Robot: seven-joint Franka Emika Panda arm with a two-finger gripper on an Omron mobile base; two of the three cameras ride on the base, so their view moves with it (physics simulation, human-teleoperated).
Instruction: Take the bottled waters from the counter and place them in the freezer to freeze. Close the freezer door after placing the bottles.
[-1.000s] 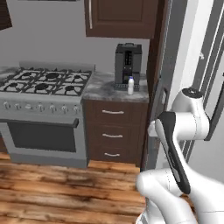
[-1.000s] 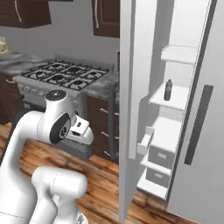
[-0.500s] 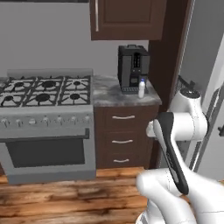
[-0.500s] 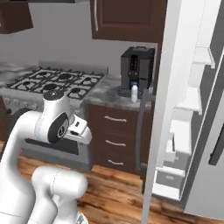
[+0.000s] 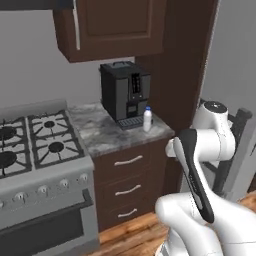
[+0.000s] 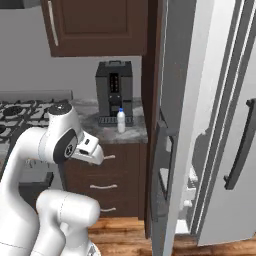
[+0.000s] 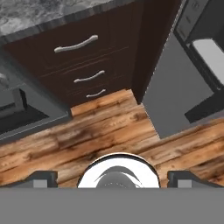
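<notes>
No readable brand or writing anywhere; the coffee machine (image 5: pixel 124 93) shows only blurred marks on its dark front panel. One milky white bottle (image 5: pixel 147 120) with a blue cap stands upright on the speckled stone desk (image 5: pixel 107 134), just in front of the coffee machine's right side and near the desk's right front corner; from the right base view the same bottle (image 6: pixel 120 121) stands just ahead of the machine's drip tray. Open stone lies to the bottle's left, toward the gas stove (image 5: pixel 35 147). Dark drawers (image 7: pixel 83 65) with silver handles sit below the desk's front edge. The freezer door (image 6: pixel 172 130) stands swung open, edge-on just right of the desk's end. The hand (image 7: pixel 112 178) hangs high over the wood floor (image 7: pixel 105 131), fingers spread wide, holding nothing, well apart from the bottle.
</notes>
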